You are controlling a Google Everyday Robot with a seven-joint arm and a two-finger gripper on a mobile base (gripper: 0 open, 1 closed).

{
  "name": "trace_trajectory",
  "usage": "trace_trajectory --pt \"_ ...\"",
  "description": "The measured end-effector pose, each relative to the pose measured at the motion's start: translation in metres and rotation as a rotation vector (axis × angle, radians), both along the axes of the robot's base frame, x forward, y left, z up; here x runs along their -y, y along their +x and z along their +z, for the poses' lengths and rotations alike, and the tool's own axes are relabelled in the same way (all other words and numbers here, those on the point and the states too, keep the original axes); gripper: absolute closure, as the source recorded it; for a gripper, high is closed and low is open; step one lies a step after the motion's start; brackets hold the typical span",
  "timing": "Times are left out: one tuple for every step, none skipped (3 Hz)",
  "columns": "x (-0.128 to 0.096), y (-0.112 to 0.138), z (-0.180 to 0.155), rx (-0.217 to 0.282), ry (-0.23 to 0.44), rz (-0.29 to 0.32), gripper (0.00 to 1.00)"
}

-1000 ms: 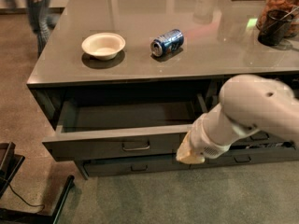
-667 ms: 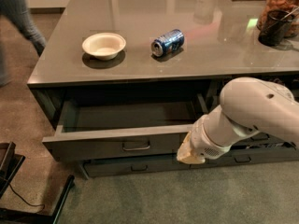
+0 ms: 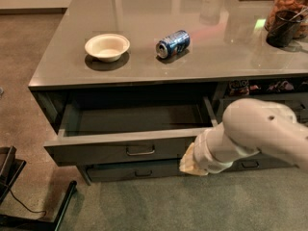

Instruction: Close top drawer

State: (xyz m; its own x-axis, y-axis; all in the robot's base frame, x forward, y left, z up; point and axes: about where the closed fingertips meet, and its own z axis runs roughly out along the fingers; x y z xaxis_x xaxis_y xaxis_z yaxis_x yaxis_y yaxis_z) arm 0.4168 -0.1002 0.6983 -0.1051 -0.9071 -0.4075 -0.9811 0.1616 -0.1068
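Observation:
The top drawer (image 3: 120,150) is a wide, shallow dark grey drawer, pulled out from under the counter and empty inside. Its flat front carries a small metal bar handle (image 3: 140,151) at the centre. My white arm (image 3: 250,136) reaches in from the right. The gripper (image 3: 191,160) is at the right end of the drawer front, low against it; only its cream-coloured end shows, the rest hidden behind the wrist.
A slimmer grey drawer (image 3: 137,171) sits below. On the grey counter (image 3: 72,66) stand a cream bowl (image 3: 107,46), a blue can lying on its side (image 3: 173,44) and a dark cup (image 3: 280,29). A black chair base (image 3: 19,196) is at lower left.
The person walking at the top left has left the view. The arm is a little lower and the drawer stands about as before.

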Motion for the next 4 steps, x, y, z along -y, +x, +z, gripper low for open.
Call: trace_trajectory --pt "-0.009 0.014 -0.016 0.137 0.042 0.043 1.00" --pt "-0.029 0.033 -0.030 0.267 0.113 0.072 1.00" --pt "-0.031 0.051 -0.021 0.345 0.117 0.056 1.00" --pt "-0.031 0.051 -0.021 0.345 0.117 0.056 1.00"
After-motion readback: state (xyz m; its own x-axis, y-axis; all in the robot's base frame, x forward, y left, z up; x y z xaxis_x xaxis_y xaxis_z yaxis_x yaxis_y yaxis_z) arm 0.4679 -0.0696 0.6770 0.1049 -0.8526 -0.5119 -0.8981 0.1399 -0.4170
